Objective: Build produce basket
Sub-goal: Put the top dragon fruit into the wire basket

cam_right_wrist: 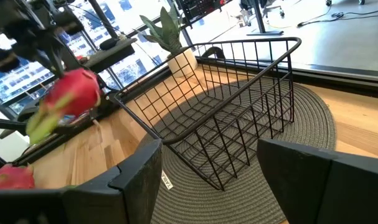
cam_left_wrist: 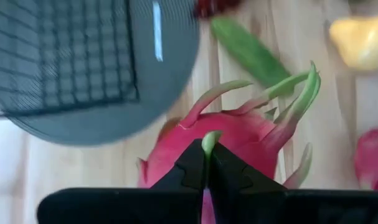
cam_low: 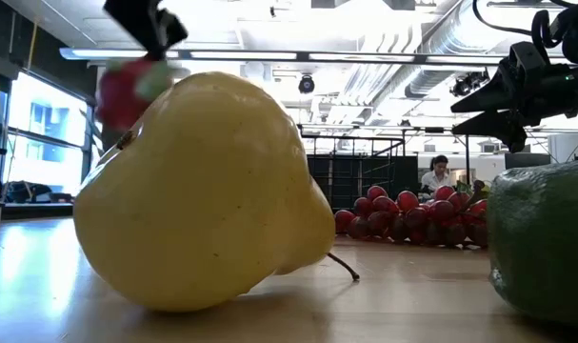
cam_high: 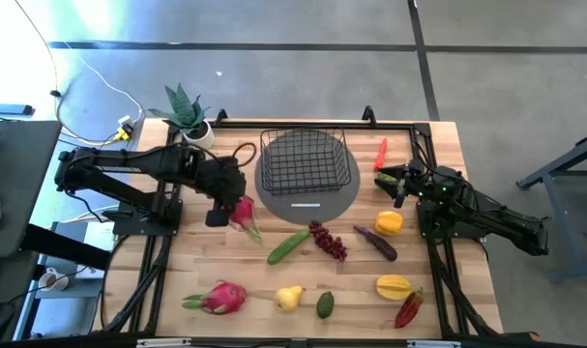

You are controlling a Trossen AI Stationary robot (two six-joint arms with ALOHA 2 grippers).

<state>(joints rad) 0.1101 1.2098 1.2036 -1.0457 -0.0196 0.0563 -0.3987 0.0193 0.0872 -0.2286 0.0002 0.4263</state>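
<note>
In L wrist view only: dragon fruit [cam_left_wrist: 226, 140] leaf pinched.

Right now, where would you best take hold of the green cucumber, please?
Grip the green cucumber across its narrow middle, coming straight down from above. It lies flat and diagonal on the table, so turn the tool crosswise to its length; the red grapes sit close by.

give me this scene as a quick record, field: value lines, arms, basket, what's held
left gripper: shut on a dragon fruit by one of its green scales, beside the mat
right gripper: open, holding nothing, right of the basket
basket: empty, on the round grey mat
second dragon fruit: on the table, front left
pear: on the table beside it
</note>
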